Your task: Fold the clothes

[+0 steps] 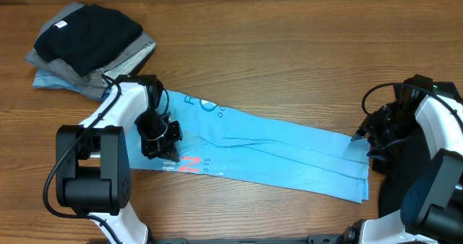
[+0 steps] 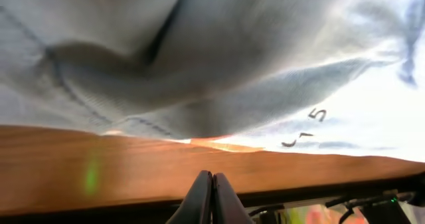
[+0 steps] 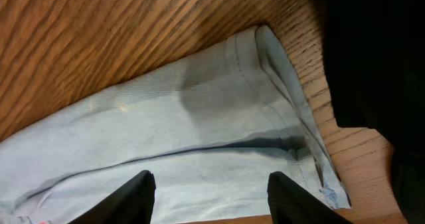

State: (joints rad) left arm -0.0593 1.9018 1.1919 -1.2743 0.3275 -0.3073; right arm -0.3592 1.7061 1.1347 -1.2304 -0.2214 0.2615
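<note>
left arm: white, black joints | cables: black | left tool: black

Bright, even light from above keeps the wooden table crisp with faint soft shadows, while the left wrist view is blurred, the blue T-shirt blown out to glaring white at right, and the right wrist view turns black along its right side.

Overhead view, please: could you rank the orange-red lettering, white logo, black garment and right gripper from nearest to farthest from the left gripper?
1. Orange-red lettering, on the shirt just right of the left gripper.
2. White logo, farther up the shirt.
3. Black garment, back left.
4. Right gripper, at the shirt's far right end.
</note>
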